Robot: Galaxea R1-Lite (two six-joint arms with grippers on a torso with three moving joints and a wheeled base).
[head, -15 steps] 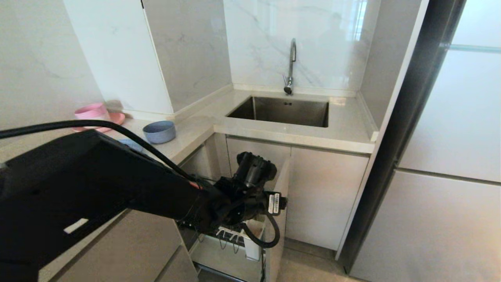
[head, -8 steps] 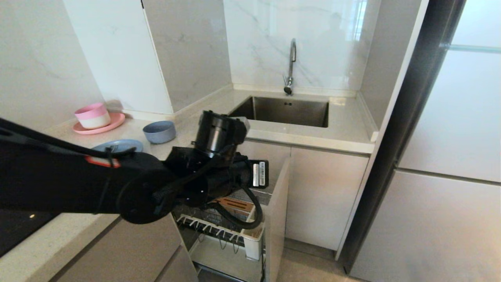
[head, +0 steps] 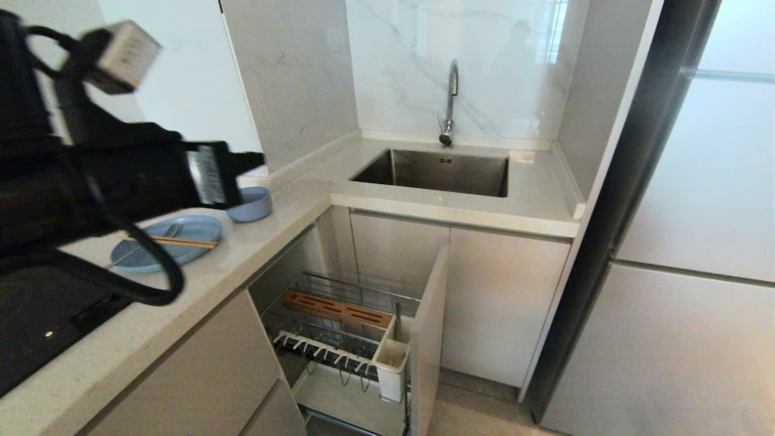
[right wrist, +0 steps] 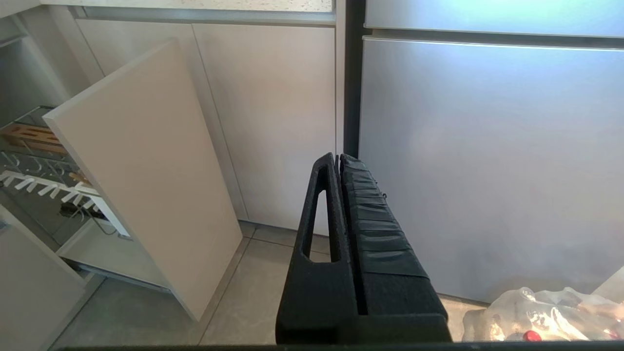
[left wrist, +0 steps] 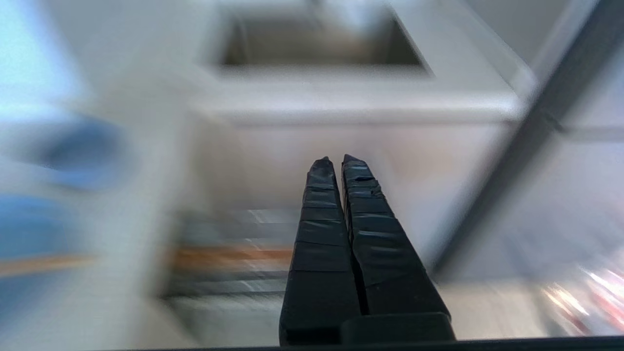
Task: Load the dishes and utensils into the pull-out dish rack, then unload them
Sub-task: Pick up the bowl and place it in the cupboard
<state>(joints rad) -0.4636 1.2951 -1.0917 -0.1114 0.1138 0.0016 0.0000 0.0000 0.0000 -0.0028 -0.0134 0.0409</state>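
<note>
The pull-out dish rack (head: 339, 312) stands drawn out below the counter, its wooden strip, white prongs and white caddy (head: 390, 362) bare of dishes; it also shows in the right wrist view (right wrist: 39, 161). On the counter the light-blue plate (head: 181, 231) carries the chopsticks (head: 175, 241) and the fork (head: 142, 248). Behind it sits the blue-grey bowl (head: 253, 204), partly hidden by my left arm (head: 121, 181), which is raised over the counter at the left. My left gripper (left wrist: 334, 160) is shut and holds nothing. My right gripper (right wrist: 338, 157) is shut and points level toward the cabinets and fridge.
The rack's beige front panel (head: 427, 321) juts into the aisle. A sink (head: 436, 172) with a faucet (head: 451, 97) lies behind, a tall fridge (head: 696, 242) stands at the right and a black cooktop (head: 36, 315) at the near left. A plastic bag (right wrist: 536, 312) lies on the floor.
My left arm has risen from the rack to above the counter at the left, uncovering the rack and the plate with the utensils. It now hides the pink dishes.
</note>
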